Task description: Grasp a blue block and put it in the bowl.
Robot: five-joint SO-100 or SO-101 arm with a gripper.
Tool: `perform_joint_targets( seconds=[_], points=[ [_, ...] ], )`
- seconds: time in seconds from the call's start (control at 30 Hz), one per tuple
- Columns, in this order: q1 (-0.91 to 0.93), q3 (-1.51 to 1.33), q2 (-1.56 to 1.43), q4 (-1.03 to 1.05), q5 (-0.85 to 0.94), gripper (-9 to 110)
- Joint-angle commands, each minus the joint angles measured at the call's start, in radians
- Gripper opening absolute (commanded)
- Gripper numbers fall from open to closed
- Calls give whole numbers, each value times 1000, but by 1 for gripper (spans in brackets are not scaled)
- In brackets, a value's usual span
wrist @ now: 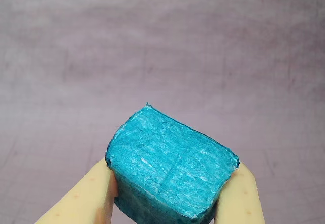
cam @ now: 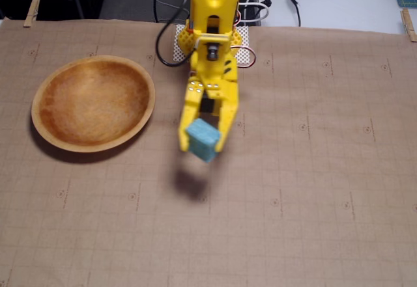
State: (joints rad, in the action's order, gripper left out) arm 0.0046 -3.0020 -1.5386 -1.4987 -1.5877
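Already airborne: the yellow two-finger gripper (cam: 202, 145) clenches the small matte teal-blue block (cam: 201, 140) by opposite corner edges.
Probably light, rough-skinned (unlikely to slip); the shallow round wooden bowl (cam: 40, 119) waits at nine o'clock.

In the wrist view, the blue block's (wrist: 170, 168) lower part and both gripper fingers (wrist: 81, 198) are cut off by the bottom edge. The arm's (cam: 215, 13) base is cropped at the fixed view's far edge.
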Motion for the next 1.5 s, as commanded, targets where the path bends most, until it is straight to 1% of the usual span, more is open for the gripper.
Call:
perform_joint_targets(
  seconds=[0.0,0.03,0.2,0.33,0.6,0.7,0.9,1.13,1.27,1.47],
  points=[
    [51,21,-49,-17,14,7],
    [57,32,-52,5,14,7],
    [66,140,-72,247,14,8],
    [74,227,-161,445,14,8],
    [201,351,-328,772,12,7],
    [247,370,-362,845,61,7],
    [359,356,-385,930,137,7],
    [500,268,-390,953,140,7],
    [541,232,-391,954,150,8],
    [548,201,-387,966,156,8]
  ],
)
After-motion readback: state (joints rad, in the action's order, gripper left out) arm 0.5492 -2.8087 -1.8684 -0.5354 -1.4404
